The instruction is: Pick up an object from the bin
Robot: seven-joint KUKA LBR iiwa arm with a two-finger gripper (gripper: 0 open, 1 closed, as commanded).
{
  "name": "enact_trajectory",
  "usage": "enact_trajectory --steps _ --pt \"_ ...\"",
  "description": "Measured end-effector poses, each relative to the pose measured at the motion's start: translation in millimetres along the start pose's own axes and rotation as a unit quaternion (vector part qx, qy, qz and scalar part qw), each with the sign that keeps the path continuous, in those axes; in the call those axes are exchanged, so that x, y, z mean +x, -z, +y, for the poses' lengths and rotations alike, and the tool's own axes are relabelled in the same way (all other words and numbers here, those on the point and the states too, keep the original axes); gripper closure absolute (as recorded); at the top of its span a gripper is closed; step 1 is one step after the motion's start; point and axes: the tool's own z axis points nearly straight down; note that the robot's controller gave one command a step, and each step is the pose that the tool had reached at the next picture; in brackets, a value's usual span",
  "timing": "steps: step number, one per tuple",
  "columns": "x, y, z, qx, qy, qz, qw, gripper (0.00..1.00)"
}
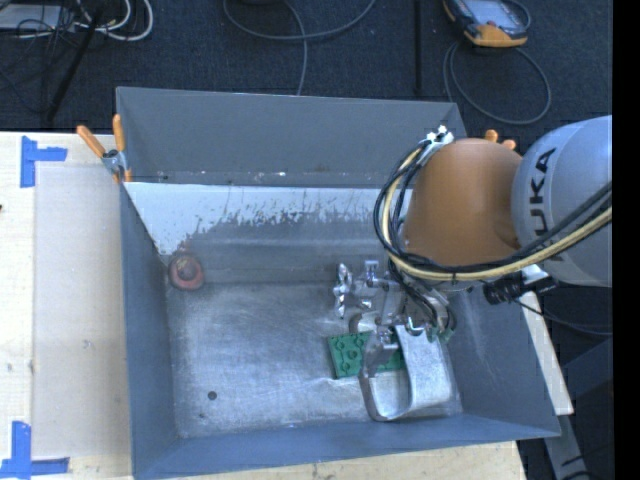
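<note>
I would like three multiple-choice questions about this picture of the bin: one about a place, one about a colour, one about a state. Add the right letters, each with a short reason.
1. Where in the bin is the gripper?
A) at the view's left wall
B) over the right part of the floor
C) outside the bin

2. What colour is the flat piece beside the gripper?
A) green
B) yellow
C) white

3. How does the small brown round thing lie?
A) lifted by the arm
B) under the flat piece
C) alone on the floor, far from the gripper

Answers:
1. B, the gripper hangs low over the floor's right part.
2. A, the piece is plainly green.
3. C, it rests by itself at the back left, with bare floor around it.
</note>
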Motion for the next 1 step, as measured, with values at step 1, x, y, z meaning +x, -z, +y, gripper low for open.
enact_trajectory --steps 1 --pt "-1.2 -107.5 -31.1 0.0 0.029 0.0001 0.9996 0.0"
